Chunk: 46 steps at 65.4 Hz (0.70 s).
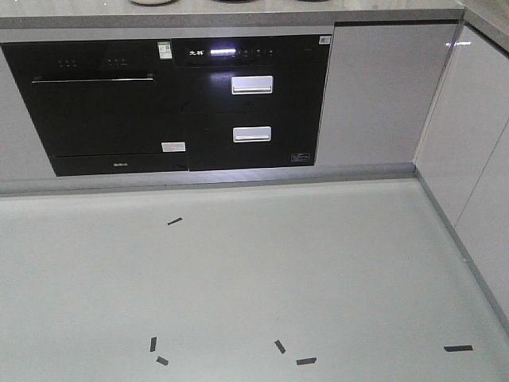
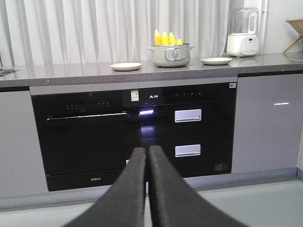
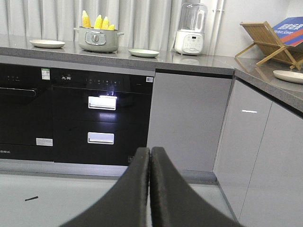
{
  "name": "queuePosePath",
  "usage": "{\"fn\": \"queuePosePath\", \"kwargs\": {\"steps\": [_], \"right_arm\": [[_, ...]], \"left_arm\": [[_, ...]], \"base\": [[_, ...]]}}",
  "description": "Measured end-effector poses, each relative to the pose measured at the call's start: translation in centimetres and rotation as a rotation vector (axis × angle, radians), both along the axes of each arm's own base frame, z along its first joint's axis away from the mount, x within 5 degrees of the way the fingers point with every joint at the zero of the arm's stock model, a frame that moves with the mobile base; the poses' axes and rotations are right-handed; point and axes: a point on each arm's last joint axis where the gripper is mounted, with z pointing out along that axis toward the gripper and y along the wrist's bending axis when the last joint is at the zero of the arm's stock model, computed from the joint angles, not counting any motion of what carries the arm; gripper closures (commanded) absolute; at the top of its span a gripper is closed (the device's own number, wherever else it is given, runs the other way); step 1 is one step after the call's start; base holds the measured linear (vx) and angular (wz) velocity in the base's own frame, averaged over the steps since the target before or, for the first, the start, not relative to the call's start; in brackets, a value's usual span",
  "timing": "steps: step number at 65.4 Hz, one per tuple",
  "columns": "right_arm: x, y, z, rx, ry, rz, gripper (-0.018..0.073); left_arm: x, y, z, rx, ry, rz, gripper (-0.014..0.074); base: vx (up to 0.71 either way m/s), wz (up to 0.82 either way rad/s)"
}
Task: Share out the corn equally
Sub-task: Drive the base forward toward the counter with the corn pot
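Several yellow corn cobs (image 2: 165,38) stand upright in a pale green pot (image 2: 171,56) on the grey counter; the corn (image 3: 98,21) and its pot (image 3: 98,40) also show in the right wrist view. A cream plate (image 2: 126,66) lies left of the pot and a green plate (image 2: 216,61) right of it. In front of the counter, slightly above the height of its top, my left gripper (image 2: 146,150) is shut with nothing in it. My right gripper (image 3: 149,150) is also shut and empty, equally far from the pot. The front view shows neither gripper nor the corn.
Black built-in appliances (image 1: 167,103) fill the cabinet front under the counter (image 2: 71,73). A white blender (image 3: 190,29) stands right of the plates; a wooden rack (image 3: 265,40) and another plate (image 3: 289,75) sit on the side counter. Black tape marks (image 1: 279,346) dot the grey floor.
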Motion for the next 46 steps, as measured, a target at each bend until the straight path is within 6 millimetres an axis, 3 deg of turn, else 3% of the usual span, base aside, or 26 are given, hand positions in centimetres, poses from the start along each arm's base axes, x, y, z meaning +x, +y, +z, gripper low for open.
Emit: {"fn": "queuePosePath", "kwargs": {"steps": [46], "right_arm": [[0.00, 0.00, 0.00, 0.000, 0.000, 0.000, 0.0563]], "left_arm": [[0.00, 0.00, 0.00, 0.000, 0.000, 0.000, 0.0603]], "base": [[0.08, 0.07]]}}
